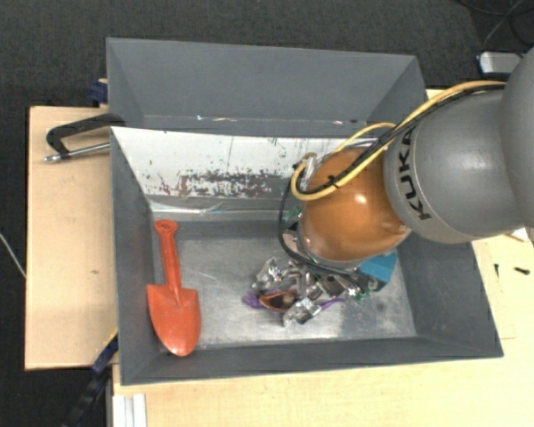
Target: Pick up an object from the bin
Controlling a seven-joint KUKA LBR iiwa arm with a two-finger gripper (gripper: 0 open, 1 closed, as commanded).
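**Gripper down on a small cluster at the bin floor, shovel lying apart**

The arm comes in from the view's right. Its orange cover hangs low inside the grey bin, with a yellow cable looped over the top of it. Below the cover, the gripper sits right down at the bin floor, in among a small cluster of loose things.

Whether the gripper is wide, narrow or closed on something cannot be told. Its metal parts and the clutter run together, and the cover hides the wrist above them.

Nearest the gripper, on the side away from the arm, a dark brown rounded thing lies touching it or just beside it. This may be the thing the gripper is over. A thin purple piece pokes out just past the brown thing. On the arm's side of the gripper, tucked partly under the cover, is a blue thing; its shape is mostly hidden.

Well away from the gripper, towards the wall opposite the arm, a red toy shovel lies flat on the floor. Its blade points to the near wall and its handle to the far wall. It is apart from the cluster, with bare grey floor between them.
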